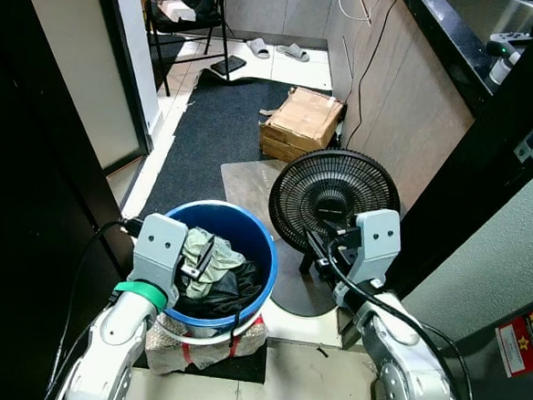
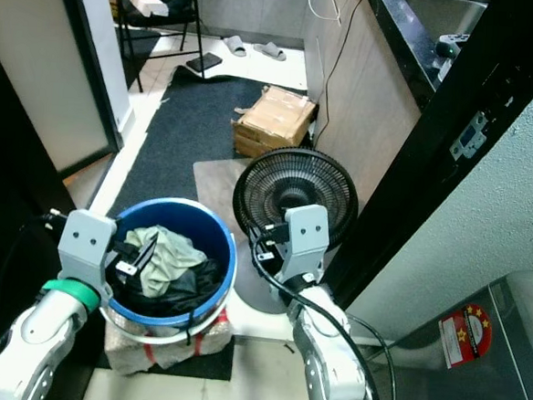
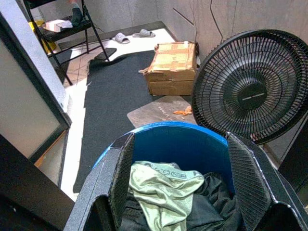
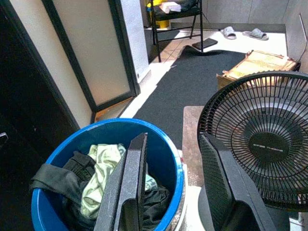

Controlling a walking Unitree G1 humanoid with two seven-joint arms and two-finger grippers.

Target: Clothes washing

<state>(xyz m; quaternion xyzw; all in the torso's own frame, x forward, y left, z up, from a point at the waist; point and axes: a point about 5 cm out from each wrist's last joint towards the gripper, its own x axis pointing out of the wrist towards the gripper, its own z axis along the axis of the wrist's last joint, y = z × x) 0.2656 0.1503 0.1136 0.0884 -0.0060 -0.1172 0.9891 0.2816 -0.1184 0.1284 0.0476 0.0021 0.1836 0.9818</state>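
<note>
Laundry, pale green and black garments, heaped in round blue plastic bucket; left pincer wide above, right pincer wide, empty; washing unstarted.

a home, prob a utility/back entry area by the kitchen. blue laundry bucket full of clothes on a wrapped bundle, black floor fan beside it, taped cardboard box on a dark runner mat. slippers lie on pale tiles near a folding chair. dark countertop over wood-look panels, w/ cables hanging down.
</note>
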